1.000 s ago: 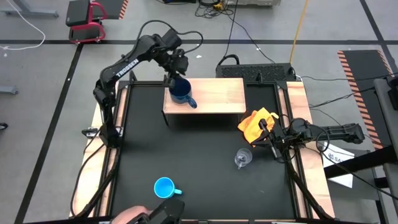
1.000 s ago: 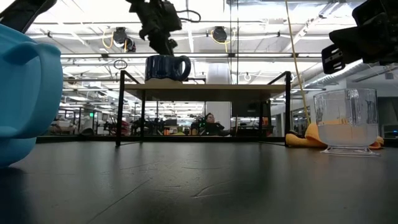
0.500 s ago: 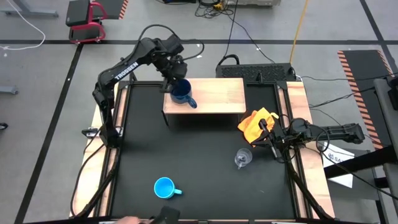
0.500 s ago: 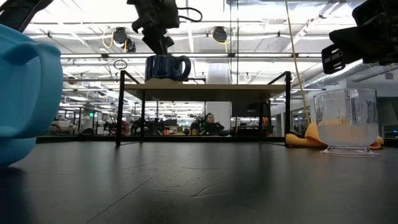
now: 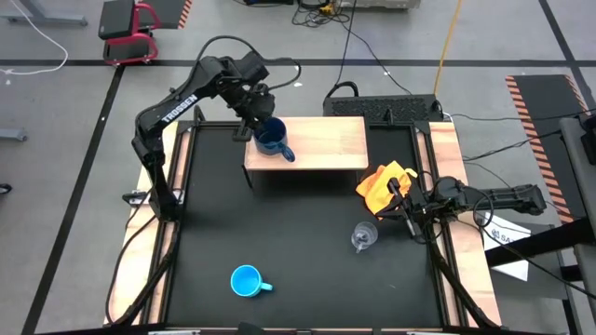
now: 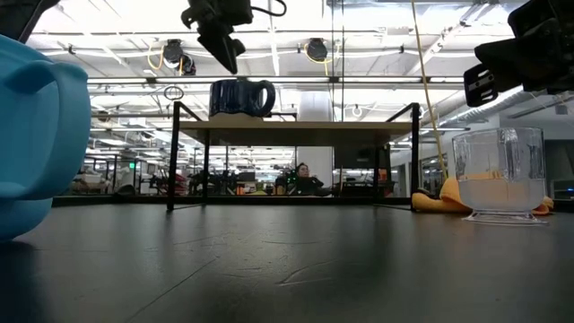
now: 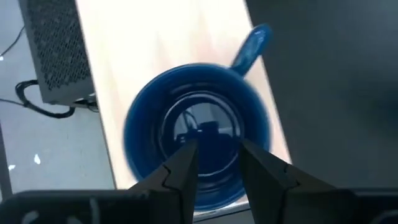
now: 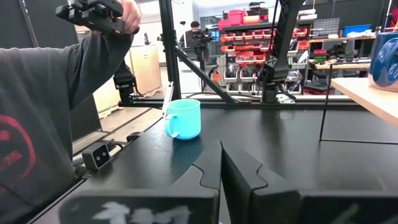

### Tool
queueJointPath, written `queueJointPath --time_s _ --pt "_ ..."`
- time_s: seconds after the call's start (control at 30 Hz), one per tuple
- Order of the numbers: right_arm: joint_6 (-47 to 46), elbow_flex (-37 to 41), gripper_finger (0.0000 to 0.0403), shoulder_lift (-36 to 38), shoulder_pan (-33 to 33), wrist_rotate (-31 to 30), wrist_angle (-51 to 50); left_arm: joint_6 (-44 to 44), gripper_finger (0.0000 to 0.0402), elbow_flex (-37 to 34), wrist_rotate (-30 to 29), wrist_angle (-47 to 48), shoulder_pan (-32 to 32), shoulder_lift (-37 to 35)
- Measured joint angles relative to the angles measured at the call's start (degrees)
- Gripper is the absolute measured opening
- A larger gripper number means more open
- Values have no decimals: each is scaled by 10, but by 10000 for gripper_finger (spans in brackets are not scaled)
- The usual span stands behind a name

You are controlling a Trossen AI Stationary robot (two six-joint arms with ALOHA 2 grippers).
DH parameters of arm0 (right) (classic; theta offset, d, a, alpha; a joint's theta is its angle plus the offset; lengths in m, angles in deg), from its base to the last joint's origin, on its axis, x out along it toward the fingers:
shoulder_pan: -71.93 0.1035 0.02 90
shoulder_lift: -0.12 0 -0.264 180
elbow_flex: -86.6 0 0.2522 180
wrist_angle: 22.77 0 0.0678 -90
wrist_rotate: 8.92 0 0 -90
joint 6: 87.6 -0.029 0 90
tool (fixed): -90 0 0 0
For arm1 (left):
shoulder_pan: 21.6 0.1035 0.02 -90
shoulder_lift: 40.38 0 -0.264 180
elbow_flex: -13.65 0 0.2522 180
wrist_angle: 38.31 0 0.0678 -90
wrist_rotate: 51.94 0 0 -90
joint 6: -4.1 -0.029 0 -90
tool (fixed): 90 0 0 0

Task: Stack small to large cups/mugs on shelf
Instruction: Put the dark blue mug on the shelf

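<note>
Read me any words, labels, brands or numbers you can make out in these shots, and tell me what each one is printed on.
"TROSSEN": white letters along the left arm, seen from above.
Papers at the table's right edge: dark print, too small to read.
Person's dark sleeve: a red graphic, no legible letters.
Dark navy-blue mug, light sky-blue mug, clear glass cup, shelf: no text visible.
</note>
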Motion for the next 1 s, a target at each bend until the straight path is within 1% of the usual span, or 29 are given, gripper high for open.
queueJointPath --time_s 0.07,0.2,0.27,0.47,0.57,0.7,0.73,0.83,0.93,1.0 --pt "0 0 0 0 0 0 0 0 118 0 3 4 -5 0" --pt "-10 0 0 0 0 0 0 -16 118 0 50 24 -11 -2" --pt "-13 0 0 0 0 0 0 -19 118 -3 62 25 -11 -11" --pt "-15 0 0 0 0 2 0 -9 118 -6 68 19 -10 -24" --pt "-15 0 0 0 0 2 0 -8 118 -6 94 17 -10 -28" --pt "-15 0 0 0 0 2 0 -8 118 -6 81 12 -11 -26" --pt "-15 0 0 0 0 2 0 -10 118 -6 87 9 -11 -26" --pt "-15 0 0 0 0 2 0 -33 118 -6 129 8 -10 -26" --pt "-15 0 0 0 0 2 0 -53 118 -6 146 39 -7 -27" --pt "-19 0 0 0 0 2 0 -42 118 -21 157 31 4 -43"
